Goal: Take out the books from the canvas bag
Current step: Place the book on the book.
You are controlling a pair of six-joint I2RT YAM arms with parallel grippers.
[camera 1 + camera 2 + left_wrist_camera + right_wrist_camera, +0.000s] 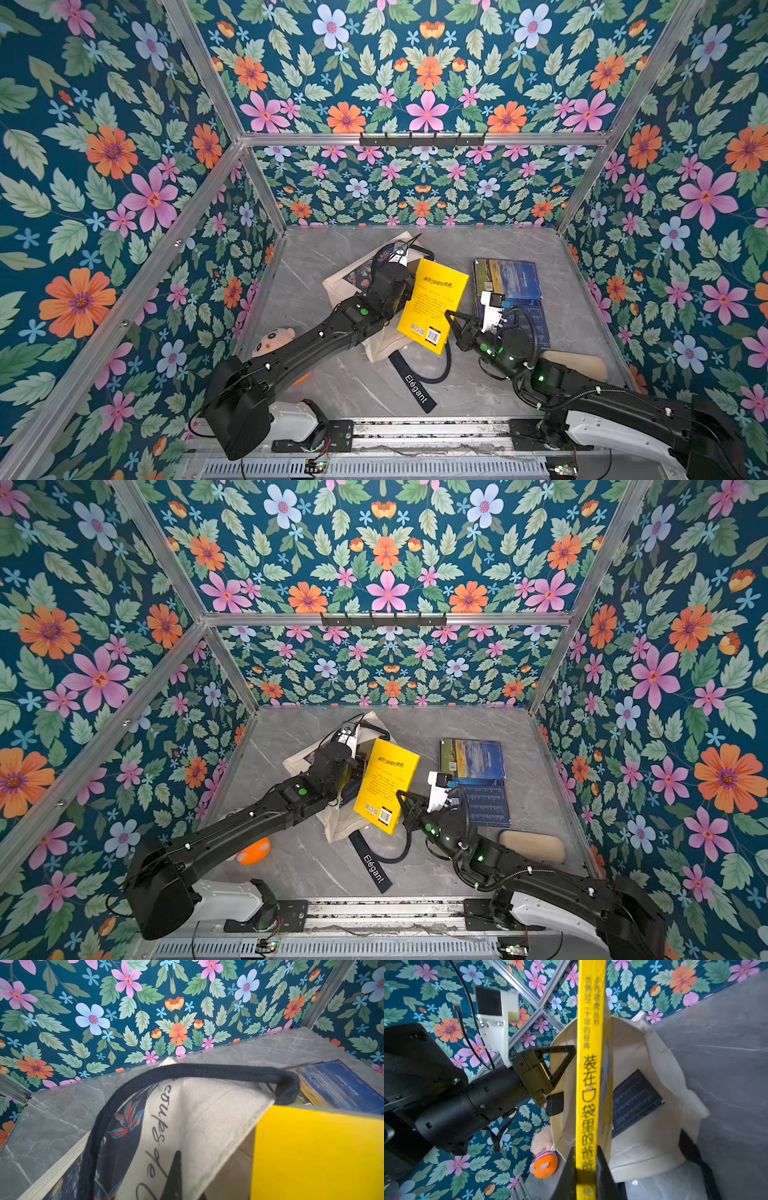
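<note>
The cream canvas bag point(345, 286) lies on its side on the grey table, mouth toward the right arm. My left gripper point(562, 1057) is shut on the bag's upper rim point(197, 1115), beside a navy handle point(207, 1072). My right gripper point(451, 316) is shut on the spine of a bright yellow book point(432, 305), held tilted over the bag's mouth; the spine point(588, 1084) runs up from between the jaws. A dark blue book point(635, 1101) lies inside the bag. Right of the bag, a landscape-cover book point(505, 278) and a dark blue book point(530, 328) lie on the table.
A pink plush doll point(272, 340) lies under the left arm by the left wall. A beige pad point(575, 365) sits near the right wall. The navy strap reading Elegant point(415, 388) trails toward the front rail. Floral walls close three sides.
</note>
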